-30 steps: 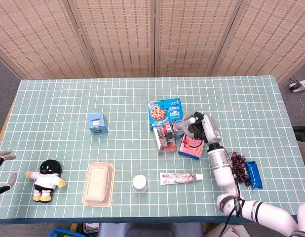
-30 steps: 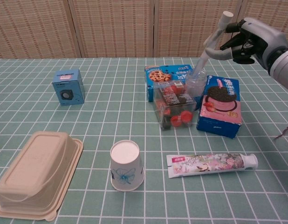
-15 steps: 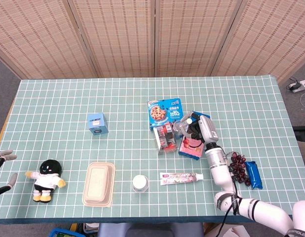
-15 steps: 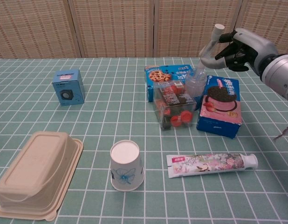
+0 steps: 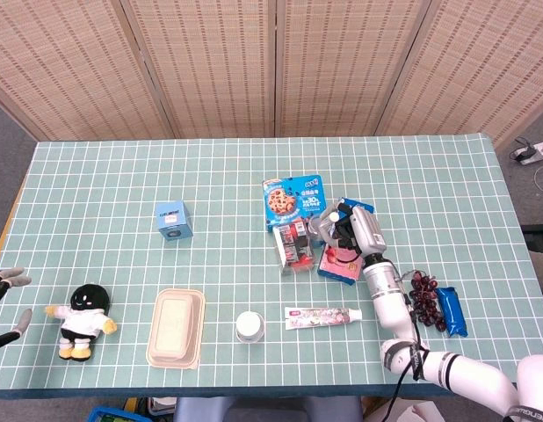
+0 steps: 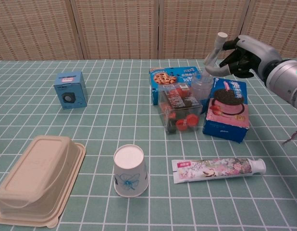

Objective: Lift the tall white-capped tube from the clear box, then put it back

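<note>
The tall translucent tube [image 6: 211, 62] with a white cap leans to the right, and my right hand [image 6: 244, 54] holds it just below the cap. Its lower end is in a separate clear cup at the far right corner of the clear box [image 6: 179, 109], which holds red items. In the head view the right hand [image 5: 355, 230] is just right of the clear box [image 5: 293, 246], with the tube [image 5: 329, 225] between them. My left hand [image 5: 1, 299] shows only at the left edge of the head view, fingers apart and holding nothing.
A blue cookie box [image 6: 171, 77] stands behind the clear box and a pink-and-blue biscuit box [image 6: 228, 108] right of it. In front lie a toothpaste tube [image 6: 218, 168], a paper cup [image 6: 130, 169] and a beige lidded container [image 6: 38, 178]. A small blue box [image 6: 70, 89] and a plush doll [image 5: 83, 321] are left.
My right hand has come down and to the left with the tube. The cap is lower and closer to the clear box. The left hand has not moved.
</note>
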Motion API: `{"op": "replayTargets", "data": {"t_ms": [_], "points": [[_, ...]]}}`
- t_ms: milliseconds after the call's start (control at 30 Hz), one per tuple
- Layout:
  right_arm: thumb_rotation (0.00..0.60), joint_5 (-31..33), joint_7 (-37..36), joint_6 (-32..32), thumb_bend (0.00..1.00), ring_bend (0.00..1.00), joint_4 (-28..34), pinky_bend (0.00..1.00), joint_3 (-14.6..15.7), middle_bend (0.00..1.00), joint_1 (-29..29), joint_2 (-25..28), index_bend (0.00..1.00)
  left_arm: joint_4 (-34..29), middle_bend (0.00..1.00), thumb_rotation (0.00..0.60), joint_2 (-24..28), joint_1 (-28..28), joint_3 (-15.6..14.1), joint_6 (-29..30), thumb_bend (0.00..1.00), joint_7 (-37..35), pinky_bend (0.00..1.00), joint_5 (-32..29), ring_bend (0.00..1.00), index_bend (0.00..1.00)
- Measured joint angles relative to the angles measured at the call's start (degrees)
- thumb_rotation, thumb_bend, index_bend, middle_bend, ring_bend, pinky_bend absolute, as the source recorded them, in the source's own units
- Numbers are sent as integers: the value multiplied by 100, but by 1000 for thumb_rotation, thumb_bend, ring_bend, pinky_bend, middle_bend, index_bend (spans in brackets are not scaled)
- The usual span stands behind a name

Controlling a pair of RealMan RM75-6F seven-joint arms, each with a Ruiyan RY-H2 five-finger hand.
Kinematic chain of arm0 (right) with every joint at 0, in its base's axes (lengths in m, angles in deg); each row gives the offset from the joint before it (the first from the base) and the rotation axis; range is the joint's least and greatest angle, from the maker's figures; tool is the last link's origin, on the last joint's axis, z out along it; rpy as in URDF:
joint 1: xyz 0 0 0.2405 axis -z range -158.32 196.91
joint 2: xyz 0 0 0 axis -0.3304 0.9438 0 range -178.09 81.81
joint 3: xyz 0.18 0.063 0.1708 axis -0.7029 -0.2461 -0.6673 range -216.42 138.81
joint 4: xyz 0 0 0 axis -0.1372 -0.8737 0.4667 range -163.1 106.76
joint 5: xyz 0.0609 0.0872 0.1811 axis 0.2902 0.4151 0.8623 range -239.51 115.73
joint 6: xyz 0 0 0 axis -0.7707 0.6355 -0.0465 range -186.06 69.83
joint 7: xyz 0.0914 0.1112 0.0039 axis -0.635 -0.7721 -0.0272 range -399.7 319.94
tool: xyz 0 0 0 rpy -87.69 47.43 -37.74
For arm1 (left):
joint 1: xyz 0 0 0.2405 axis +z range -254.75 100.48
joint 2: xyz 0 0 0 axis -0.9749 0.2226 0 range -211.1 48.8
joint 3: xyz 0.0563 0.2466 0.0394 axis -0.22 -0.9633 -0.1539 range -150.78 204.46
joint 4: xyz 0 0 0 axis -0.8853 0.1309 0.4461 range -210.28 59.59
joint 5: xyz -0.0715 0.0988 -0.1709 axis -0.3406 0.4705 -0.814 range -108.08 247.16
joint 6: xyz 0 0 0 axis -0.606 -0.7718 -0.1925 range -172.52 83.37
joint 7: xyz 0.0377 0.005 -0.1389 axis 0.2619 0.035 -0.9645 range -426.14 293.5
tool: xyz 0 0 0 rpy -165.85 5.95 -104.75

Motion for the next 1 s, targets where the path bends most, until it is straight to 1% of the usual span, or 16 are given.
{"op": "replayTargets", "data": {"t_ms": [100,200,267,300,367,467,633,733,800,867,1000], "points": [[600,12,15,-32,728,1000,-29,1000,5,1000,-12,-14,731,2,243,600,1,0,0,-4,358,2,338,-8,181,409],[600,10,28,-84,683,1000,-31,1000,23,1000,-20,3,655,4,243,600,0,-6,-1,-15,357,11,338,-9,181,412],[600,-7,35,-125,617,1000,-20,1000,44,1000,-23,36,561,7,243,600,1,-12,-3,-29,357,6,338,-10,181,413],[600,-23,39,-145,592,1000,-12,1000,57,1000,-25,58,531,7,243,600,2,-13,-3,-31,358,4,338,-11,181,413],[600,-36,41,-159,506,1000,-2,1000,66,1000,-25,77,455,6,243,600,6,-16,-3,-38,357,3,339,-17,181,413],[600,-56,35,-159,407,1000,2,1000,71,1000,-23,91,380,4,243,600,6,-17,-2,-39,358,1,338,-19,181,421],[600,-90,5,-183,327,1000,23,1000,90,1000,-10,144,333,3,243,600,0,-22,-8,-51,357,40,338,-17,181,430],[600,-123,-10,-167,259,1000,39,1000,99,1000,4,169,298,5,243,600,-7,-29,-11,-67,357,62,338,-22,181,430],[600,-176,-7,-119,188,1000,59,1000,110,1000,19,192,263,5,243,600,-8,-34,-10,-79,357,69,339,-34,181,430],[600,-242,9,-47,141,1000,91,1000,125,1000,41,220,247,6,243,600,-10,-35,-7,-82,358,72,339,-43,181,430],[600,-421,153,175,108,1000,285,1000,203,1000,137,372,238,9,243,600,-13,-42,-5,-98,358,85,338,-57,181,430]]}}
